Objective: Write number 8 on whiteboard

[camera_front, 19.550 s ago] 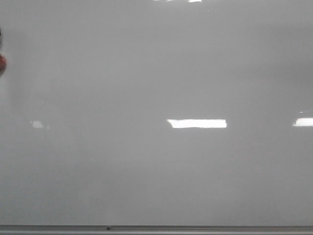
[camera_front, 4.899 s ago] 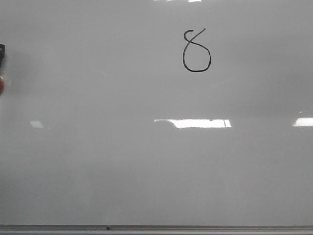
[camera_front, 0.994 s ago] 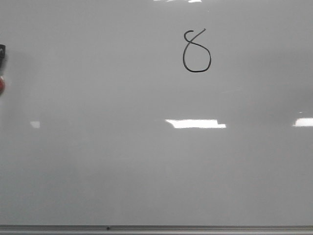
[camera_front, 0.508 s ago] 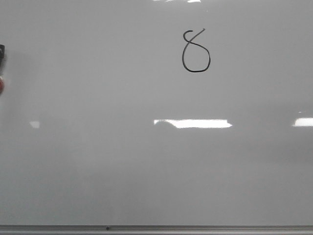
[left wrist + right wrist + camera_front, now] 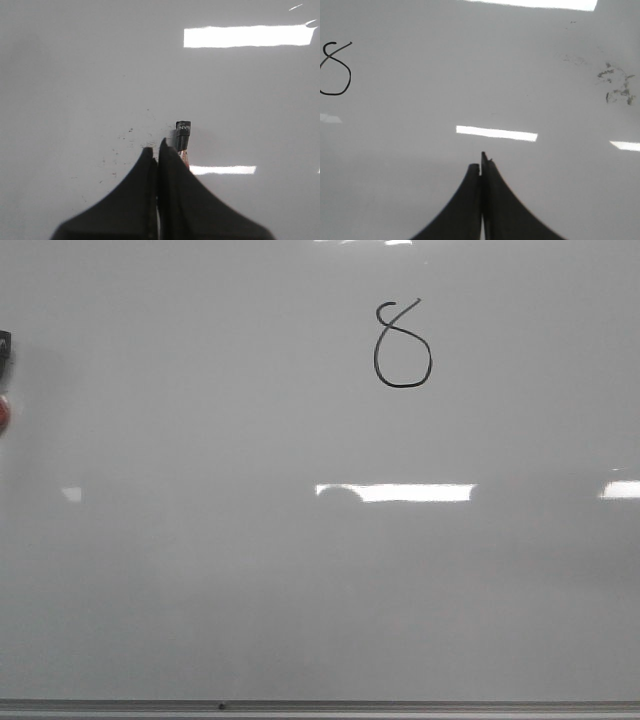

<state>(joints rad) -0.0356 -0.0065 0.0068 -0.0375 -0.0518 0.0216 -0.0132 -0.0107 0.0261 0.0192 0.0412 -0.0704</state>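
The number 8, a thin black figure with a round lower loop and an unclosed upper loop, stands in the upper middle of the whiteboard. It also shows at the edge of the right wrist view. My right gripper is shut, away from the 8, over bare board. My left gripper is shut over bare board. A small black and reddish object shows just beyond one left finger. Neither gripper shows in the front view.
A thin grey metal edge strip runs along the board's near edge. The dark and red object sits at the front view's left edge. Grey ink smudges and small specks mark the board. Bright glare patches lie across it.
The 8 was absent 19.6 s ago and has stood unchanged since 4.9 s ago. Over the last second only the middle glare patch changed width.
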